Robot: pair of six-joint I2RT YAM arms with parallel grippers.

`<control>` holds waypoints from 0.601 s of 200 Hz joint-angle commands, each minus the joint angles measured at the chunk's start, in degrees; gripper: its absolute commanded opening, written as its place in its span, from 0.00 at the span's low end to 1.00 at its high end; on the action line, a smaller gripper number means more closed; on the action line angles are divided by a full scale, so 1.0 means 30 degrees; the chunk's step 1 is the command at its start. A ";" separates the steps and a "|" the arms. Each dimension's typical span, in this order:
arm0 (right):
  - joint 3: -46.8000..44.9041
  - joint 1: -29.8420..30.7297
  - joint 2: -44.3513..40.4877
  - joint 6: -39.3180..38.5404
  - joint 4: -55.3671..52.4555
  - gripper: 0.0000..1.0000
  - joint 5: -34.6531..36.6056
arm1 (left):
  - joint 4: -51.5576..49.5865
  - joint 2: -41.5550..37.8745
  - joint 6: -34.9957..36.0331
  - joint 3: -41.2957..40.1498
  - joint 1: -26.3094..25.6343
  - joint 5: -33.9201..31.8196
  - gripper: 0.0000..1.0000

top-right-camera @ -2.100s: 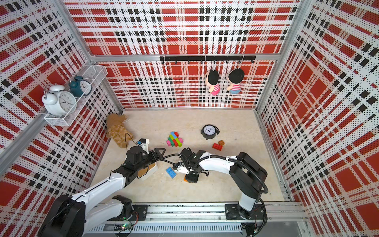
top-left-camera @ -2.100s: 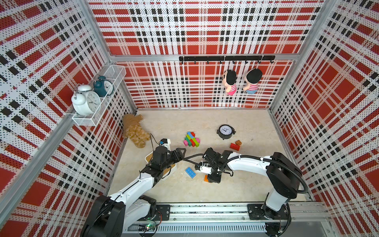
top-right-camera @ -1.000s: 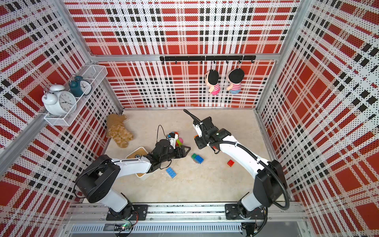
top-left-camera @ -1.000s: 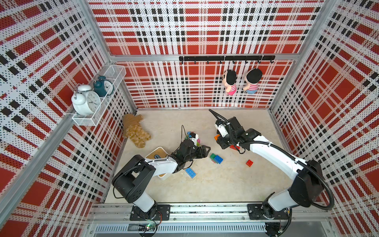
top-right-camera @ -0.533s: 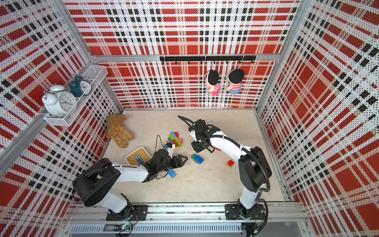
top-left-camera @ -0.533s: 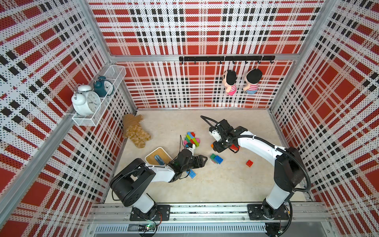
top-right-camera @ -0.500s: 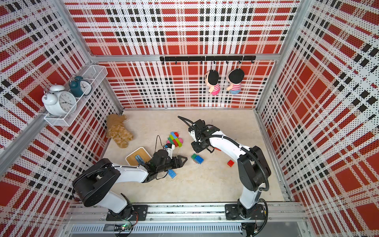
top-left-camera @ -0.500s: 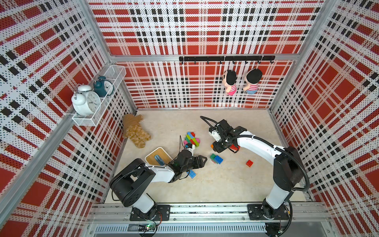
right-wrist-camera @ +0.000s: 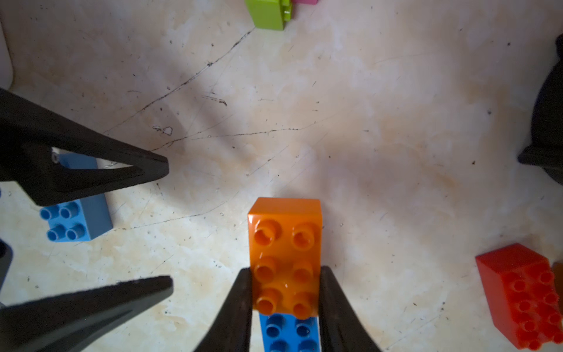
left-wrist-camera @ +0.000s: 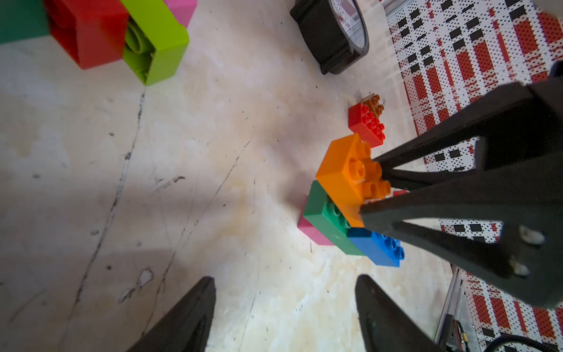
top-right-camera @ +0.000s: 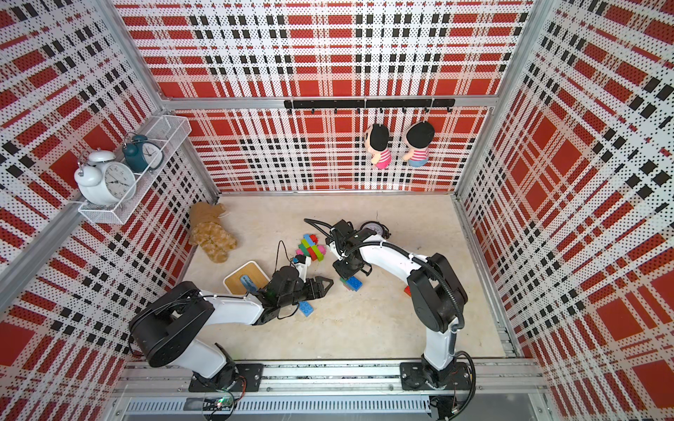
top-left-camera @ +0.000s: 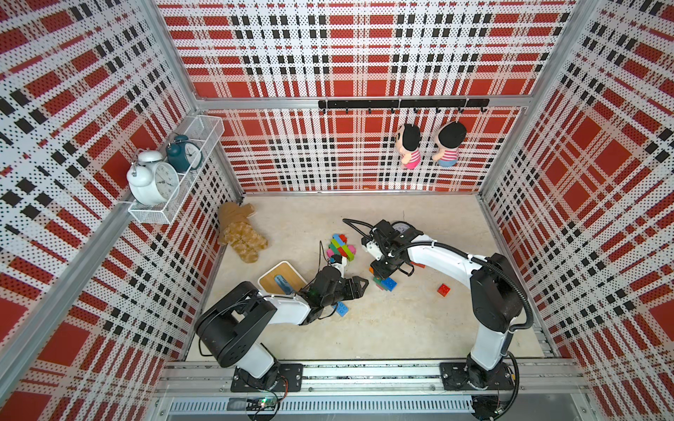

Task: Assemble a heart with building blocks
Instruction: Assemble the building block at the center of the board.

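My right gripper (right-wrist-camera: 285, 274) is clamped on the long sides of an orange brick (right-wrist-camera: 285, 240), holding it on a small stack in the middle of the floor. Beneath it are a blue brick (right-wrist-camera: 286, 332), a green brick (left-wrist-camera: 323, 210) and a pink brick (left-wrist-camera: 312, 234). The orange brick lies across the green and blue ones. I cannot tell whether it is pressed home. My left gripper (left-wrist-camera: 285, 280) hangs just left of the stack, jaws apart and holding nothing, low over a light blue brick (right-wrist-camera: 76, 219).

I judge the step to be seating the orange brick. To do it well I should keep it level, line it up with the studs beneath, and push straight down. A slanted push could slide the stack across the smooth floor. My free left gripper could brace the stack's left side. I should let go only once the brick sits flush.

Counted:
- Two grippers.
- Four bricks at the stack, the orange one included.
- One light blue brick, near and left.
- One lone red brick (top-left-camera: 444, 289) to the right.
- One second red brick (left-wrist-camera: 365, 122), touching one brown brick (left-wrist-camera: 373, 103), farther off.
- One black clock (left-wrist-camera: 335, 33) beyond them.
- One cluster of joined bricks (top-left-camera: 341, 248), far and left of the stack, in green, red, lime, pink and blue. Its pieces are too small to count.
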 commanded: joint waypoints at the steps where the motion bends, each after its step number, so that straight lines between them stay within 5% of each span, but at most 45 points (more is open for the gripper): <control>1: 0.0423 0.0126 0.0292 -0.0477 -0.0587 0.00 0.0393 | 0.0386 0.0004 0.0296 0.0277 -0.0127 0.0043 0.76; 120: -0.0133 0.0293 0.0728 -0.0590 -0.1258 0.00 0.0306 | 0.0341 -0.0119 0.0503 0.0416 -0.0069 -0.0067 0.75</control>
